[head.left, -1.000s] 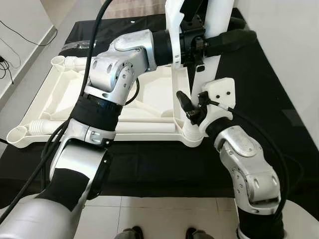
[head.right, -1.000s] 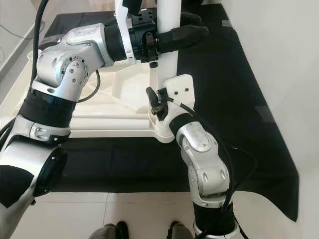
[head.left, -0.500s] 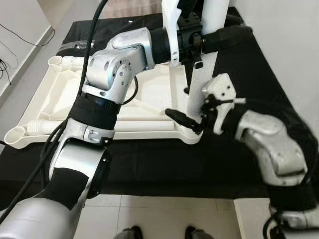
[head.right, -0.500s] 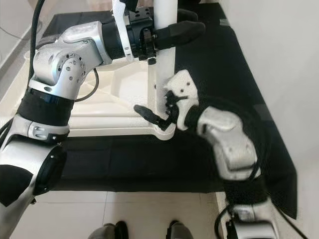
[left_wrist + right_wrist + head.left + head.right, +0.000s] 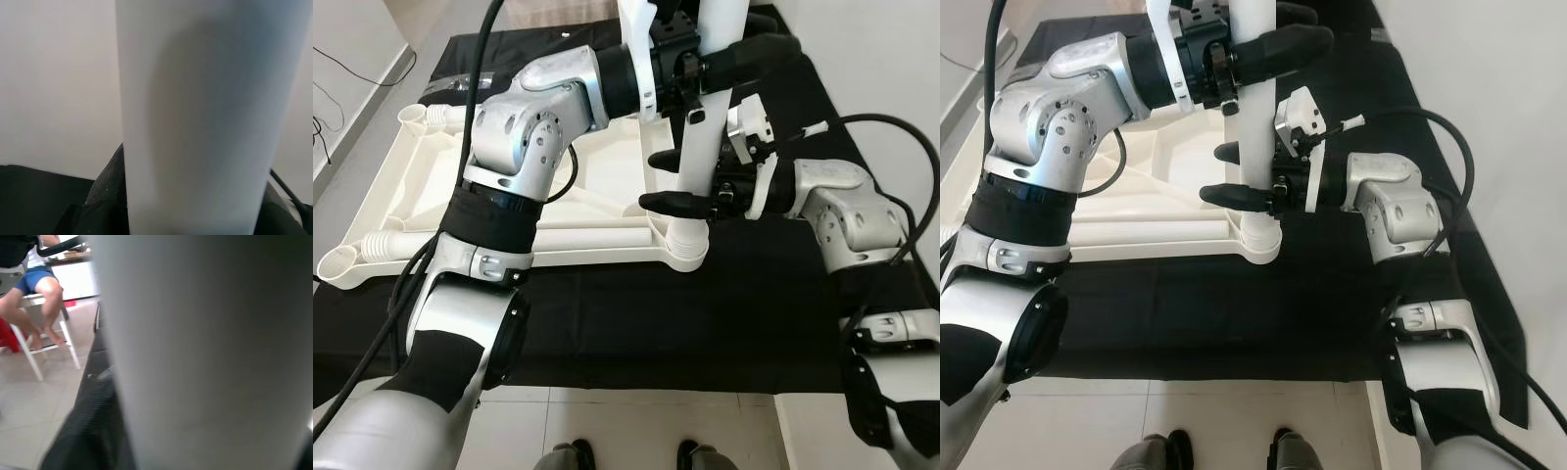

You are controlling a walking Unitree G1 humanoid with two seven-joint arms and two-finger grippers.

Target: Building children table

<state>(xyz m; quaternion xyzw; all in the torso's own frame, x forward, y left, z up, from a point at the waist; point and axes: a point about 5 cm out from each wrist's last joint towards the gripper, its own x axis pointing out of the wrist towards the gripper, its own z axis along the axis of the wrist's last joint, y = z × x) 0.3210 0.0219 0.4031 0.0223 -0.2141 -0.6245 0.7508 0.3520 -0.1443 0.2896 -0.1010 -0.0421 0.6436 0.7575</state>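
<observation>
**Leg standing in its corner socket, both grippers on the shaft**

The upturned white moulded-plastic children's tabletop (image 5: 431, 186) lies flat on a black cloth (image 5: 724, 313) spread over a table, its ribbed underside facing up. It looks like a broad, stiff, hollow shell, probably light for its size, and its weight on the cloth should keep it from sliding under modest sideways load. Round sockets sit at its corners, and one loose white tube lies along its near edge.

The white cylindrical plastic table leg (image 5: 697, 147) stands upright in the round corner socket (image 5: 683, 247) at the near right corner of the tabletop. The leg appears rigid, smooth and rather slippery, likely hollow and light, so a firm wrap around the shaft suits it better than a pinch at one end. Holding it high and low at once gives the best control over tilt while it is pressed or twisted home.

The left gripper (image 5: 729, 61) is closed around the leg high up, its thick black fingers wrapping the shaft. The right gripper (image 5: 677, 181) comes in from the right side and takes the leg lower down, just above the socket, with one black finger on each side of the shaft; it looks clamped on, though contact on the far side is hard to confirm.

Both wrist views show the pale shaft close against the fingers.
</observation>
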